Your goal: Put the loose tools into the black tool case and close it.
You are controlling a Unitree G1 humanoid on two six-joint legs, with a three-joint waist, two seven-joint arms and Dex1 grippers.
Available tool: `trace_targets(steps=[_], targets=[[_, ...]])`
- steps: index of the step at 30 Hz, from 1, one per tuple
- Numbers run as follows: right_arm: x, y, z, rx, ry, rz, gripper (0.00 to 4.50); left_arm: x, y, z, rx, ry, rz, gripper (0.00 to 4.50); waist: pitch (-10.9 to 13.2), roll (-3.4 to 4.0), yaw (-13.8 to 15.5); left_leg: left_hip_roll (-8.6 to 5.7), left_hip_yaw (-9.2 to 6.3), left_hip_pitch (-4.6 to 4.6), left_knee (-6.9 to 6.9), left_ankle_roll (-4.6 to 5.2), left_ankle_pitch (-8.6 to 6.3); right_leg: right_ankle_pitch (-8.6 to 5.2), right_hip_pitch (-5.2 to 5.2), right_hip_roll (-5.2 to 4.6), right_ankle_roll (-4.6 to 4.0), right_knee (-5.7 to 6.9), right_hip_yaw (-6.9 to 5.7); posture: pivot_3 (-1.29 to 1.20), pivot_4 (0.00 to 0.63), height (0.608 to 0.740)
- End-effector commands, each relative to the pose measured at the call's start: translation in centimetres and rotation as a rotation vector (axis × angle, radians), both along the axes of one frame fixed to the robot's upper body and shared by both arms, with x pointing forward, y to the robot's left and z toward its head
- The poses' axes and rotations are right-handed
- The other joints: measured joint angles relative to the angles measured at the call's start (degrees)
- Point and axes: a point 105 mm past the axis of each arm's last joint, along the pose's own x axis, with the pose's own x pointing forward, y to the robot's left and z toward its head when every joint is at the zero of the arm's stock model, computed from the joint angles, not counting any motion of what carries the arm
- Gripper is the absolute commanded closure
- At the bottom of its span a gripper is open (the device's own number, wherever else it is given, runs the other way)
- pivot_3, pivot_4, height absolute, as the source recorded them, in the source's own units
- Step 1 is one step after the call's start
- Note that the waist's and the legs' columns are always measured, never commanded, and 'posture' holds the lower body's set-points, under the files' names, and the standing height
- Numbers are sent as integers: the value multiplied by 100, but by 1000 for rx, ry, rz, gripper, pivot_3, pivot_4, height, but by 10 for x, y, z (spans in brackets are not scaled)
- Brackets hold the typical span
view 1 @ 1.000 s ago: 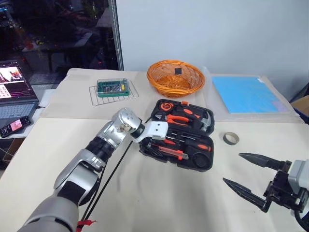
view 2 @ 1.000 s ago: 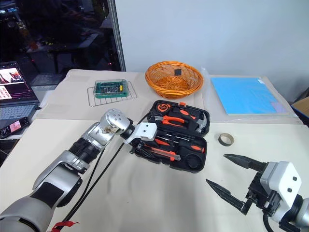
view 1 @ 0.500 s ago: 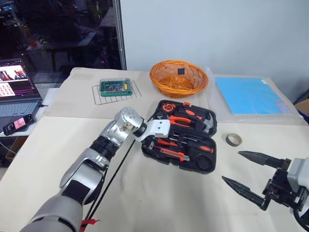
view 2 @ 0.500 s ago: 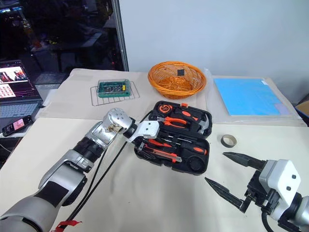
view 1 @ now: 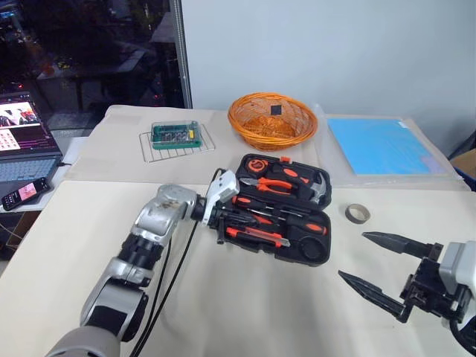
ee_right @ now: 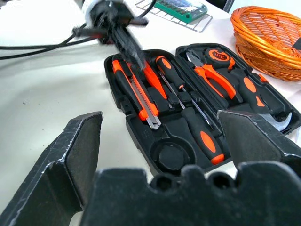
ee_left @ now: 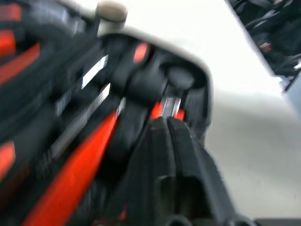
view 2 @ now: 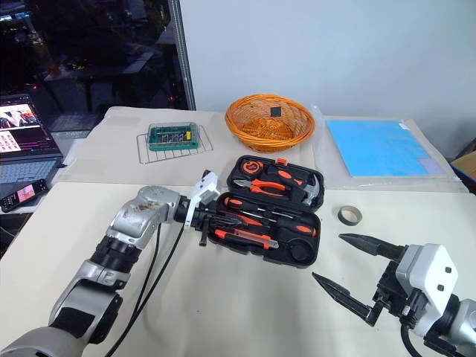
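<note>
The black tool case [view 1: 321, 195] lies open in the middle of the table. In its slots are a utility knife [ee_right: 141, 101], slim screwdrivers [ee_right: 171, 77], pliers [ee_right: 216, 77] and other orange-and-black tools. One round slot [ee_right: 171, 157] is empty. My left gripper [view 1: 223, 220] is shut, with nothing visibly between its fingertips. It lies low over the case's left end, above the tool handles [ee_left: 70, 179]. A beige tape roll [view 1: 357, 213] lies loose on the table right of the case. My right gripper [view 1: 352, 256] hangs open near the table's front right, apart from case and roll.
An orange wicker basket [view 1: 271, 119] stands behind the case. A green box rests on a wire rack at the back left. A blue sheet [view 1: 375, 145] lies back right. Laptop [view 1: 22, 137] and phone [view 1: 18, 197] are far left. Black cables hang from my left arm.
My left wrist has rolled and the gripper has risen a little, still at the case's left end. The right gripper has stayed put and open.
</note>
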Motion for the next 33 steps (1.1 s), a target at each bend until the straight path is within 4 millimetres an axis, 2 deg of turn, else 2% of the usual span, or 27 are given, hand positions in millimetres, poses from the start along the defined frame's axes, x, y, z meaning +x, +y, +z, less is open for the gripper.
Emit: trace_targets(steps=[1,9,11,14,17,20,23,25,28,30,33], targets=[[-2,-1,5,-20,-24,6,0,-8,-1,-25,149,-51,-40,4451,-2,2,12,1,0,2,0,0,0,-4,2,0,-7,1,-1,0,150,740],[-4,1,6,-22,-17,14,0,-15,-20,-45,183,7,-68,4451,-26,31,29,2,1,56,-1,1,-3,-26,54,-25,33,-4,-6,0,150,740],[-5,1,5,-21,-13,15,0,-17,-32,-47,104,77,-55,4451,-36,43,30,6,1,69,-4,0,-3,-26,64,-24,33,-4,-6,0,150,740],[-5,2,3,-20,-8,17,0,-13,-37,-53,76,116,-21,4451,-49,58,41,5,2,84,-11,1,-5,-29,80,-27,36,-12,-6,0,150,740],[-6,6,5,-11,-11,26,0,-17,-43,-35,-37,120,-53,4451,-56,64,51,6,2,84,-13,1,-5,-30,80,-25,36,-14,-8,0,150,740],[-5,5,4,-8,-10,25,0,-17,-41,-2,-218,130,-58,4451,-58,68,28,6,4,80,-19,1,-5,-31,72,-25,33,-14,-5,0,150,740],[-2,8,4,3,-15,35,0,2,-27,43,-425,158,77,4451,-51,61,12,7,2,48,-18,1,-4,-32,38,-25,29,-8,-7,0,150,740],[0,9,4,9,-20,39,0,6,-15,56,-462,167,135,4451,-50,59,6,6,1,5,-5,1,-2,-26,0,-25,30,1,-6,0,150,740],[1,10,3,15,-18,45,0,3,1,57,-432,132,201,4451,-50,59,-23,4,1,2,-6,3,-3,3,-1,-22,6,-4,-5,0,150,740],[3,10,1,19,-15,51,0,-1,13,48,-374,103,255,4451,-51,60,-51,-1,1,3,-9,5,-4,0,1,-21,10,-5,-5,0,150,740],[5,12,0,24,-13,58,0,-4,19,32,-282,71,305,4451,-48,55,-57,-5,1,4,-13,8,-8,-5,1,-23,12,-6,-1,0,150,740]])
